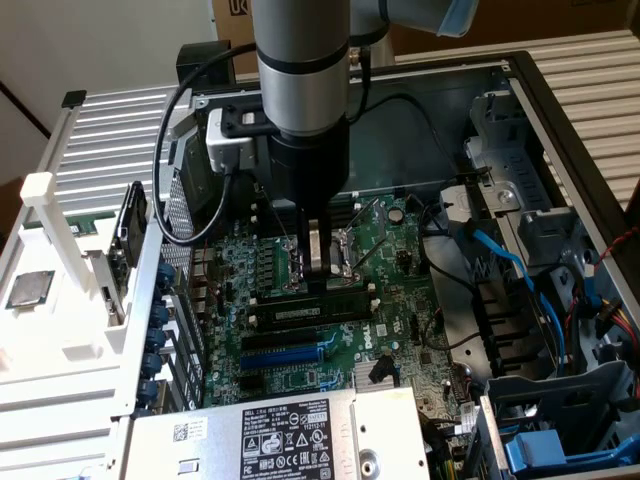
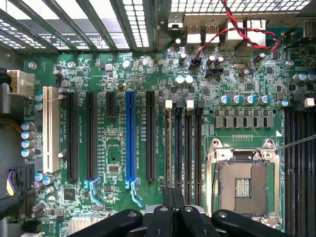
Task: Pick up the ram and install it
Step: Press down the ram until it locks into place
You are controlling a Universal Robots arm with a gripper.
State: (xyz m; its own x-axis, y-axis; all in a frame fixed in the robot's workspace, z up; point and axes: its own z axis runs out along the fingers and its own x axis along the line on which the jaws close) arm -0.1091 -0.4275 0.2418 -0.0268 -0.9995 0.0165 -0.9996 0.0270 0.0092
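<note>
Arm: one arm (image 1: 300,70) is reaching down into the open computer case (image 1: 560,110) from above.
Landmark: one processor socket (image 2: 244,185) is sitting open on the green board (image 2: 113,69), with its metal frame around it.
Pincer: one pincer (image 1: 321,268) is hanging over the edge of the socket, its two fingers (image 2: 168,207) pressed together with no gap and nothing showing between them.
Ram: one ram (image 1: 305,312) is standing on edge in the row of memory slots beside the socket, on the side toward the blue slot, with its pale label facing the exterior view.
Pincer and ram: the fingertips are hovering just on the socket side of the ram; whether they are touching it cannot be told.
Memory slots: four memory slots (image 2: 189,148) are running side by side between the socket and the long slots, and two white end clips (image 2: 168,104) are showing on them. More are lying on the far side of the socket, cut by the frame edge, so their count is unclear.
Blue slot: one blue slot (image 2: 130,136) is lying beyond the memory slots, away from the socket.
White slot: one white slot (image 2: 48,128) is lying farthest from the socket.
Black slots: three long black slots (image 2: 73,136) and one short one (image 2: 111,103) are lying around the blue slot.
Wire: one red-and-black twisted wire (image 2: 242,27) is looping over the board's edge, past the end of the socket.
Cables: two blue cables (image 1: 505,265) are hanging in the case on the exterior view's right of the socket.
</note>
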